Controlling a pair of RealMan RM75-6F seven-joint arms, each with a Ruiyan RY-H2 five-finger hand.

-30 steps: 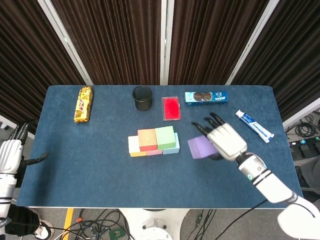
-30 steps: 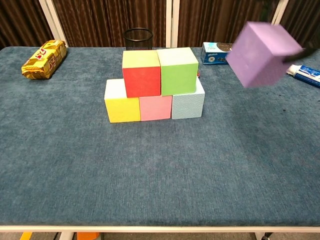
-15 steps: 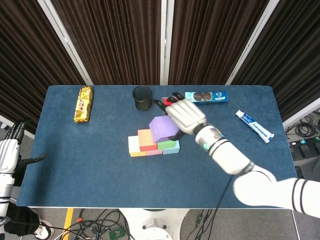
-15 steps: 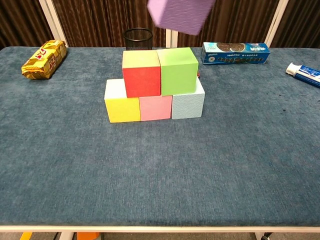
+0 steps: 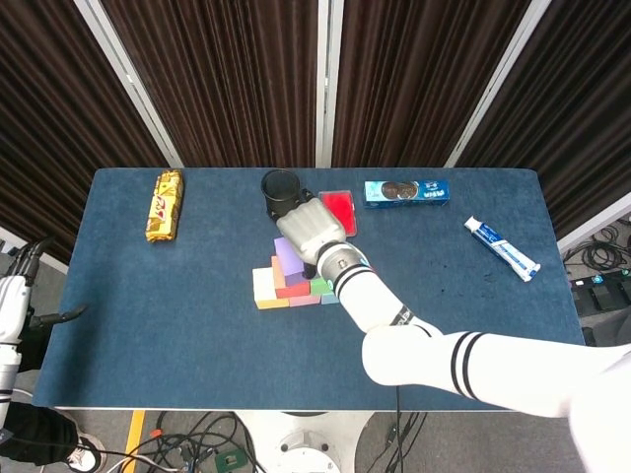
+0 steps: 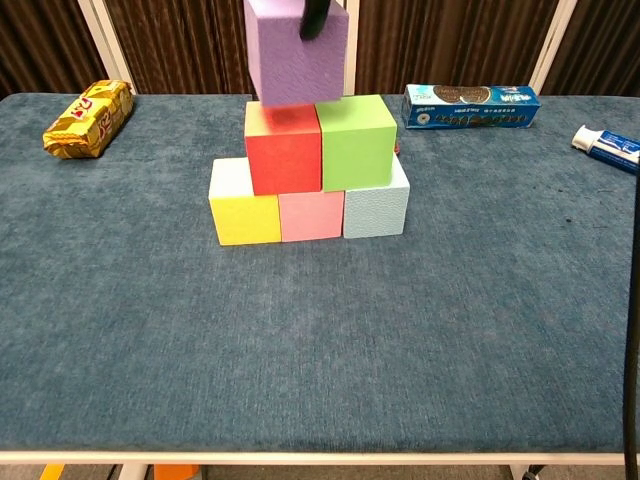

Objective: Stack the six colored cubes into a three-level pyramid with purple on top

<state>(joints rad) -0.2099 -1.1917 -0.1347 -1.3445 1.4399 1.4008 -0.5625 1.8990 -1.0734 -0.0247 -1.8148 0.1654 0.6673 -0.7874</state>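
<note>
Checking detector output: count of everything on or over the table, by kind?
Cubes: 6 (purple cube, red cube, green cube, yellow cube, pink cube, light blue cube)
Snack bag: 1
Black cup: 1
Red box: 1
Cookie box: 1
Toothpaste tube: 1
Total: 11

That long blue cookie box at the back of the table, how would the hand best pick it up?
Grip the long blue cookie box across its narrow width near the middle, coming from above. It lies flat with its long sides free, apart from the red container and the white toothpaste tube.
</note>
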